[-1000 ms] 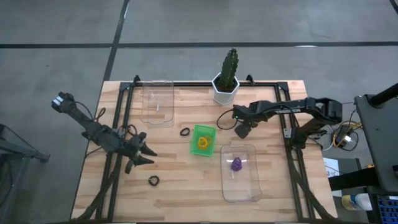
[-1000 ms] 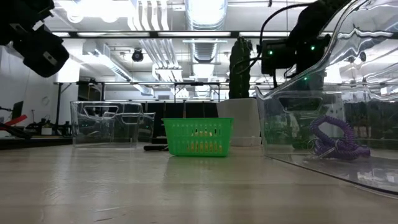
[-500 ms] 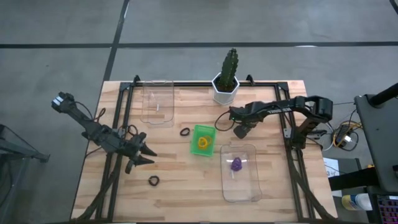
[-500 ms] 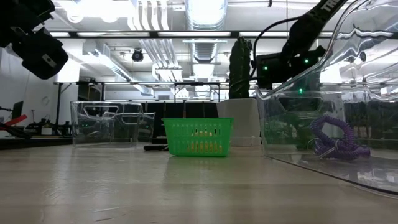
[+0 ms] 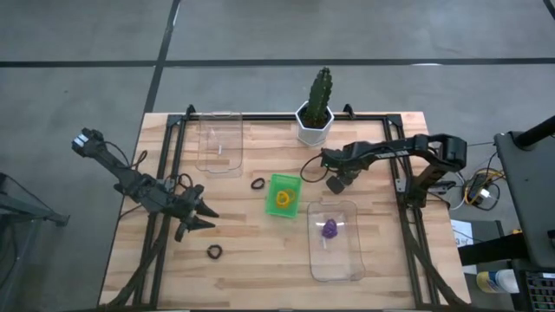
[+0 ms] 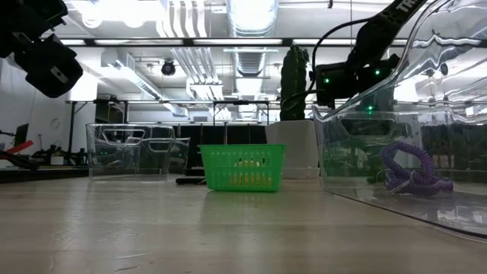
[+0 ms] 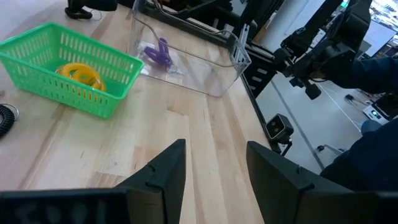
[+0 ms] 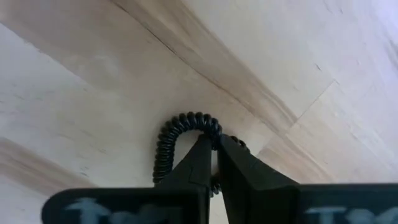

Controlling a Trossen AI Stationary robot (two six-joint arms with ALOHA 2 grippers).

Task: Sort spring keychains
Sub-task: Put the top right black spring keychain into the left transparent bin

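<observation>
Bench (image 5: 260, 269): the two clear trays, the green basket (image 5: 284, 194) and the loose keychains lie well apart.

Right gripper (image 8: 213, 163): down at the bench surface toward the far right, just beside the potted cactus (image 5: 316, 110), fingers pinched together on a black keychain (image 8: 180, 134). Judgement: the hold takes only part of the coil, so a slow, straight lift is advised to prevent it springing free.

Left gripper (image 7: 214, 168): fingers partly open, holding nothing, waiting over the left side.
</observation>
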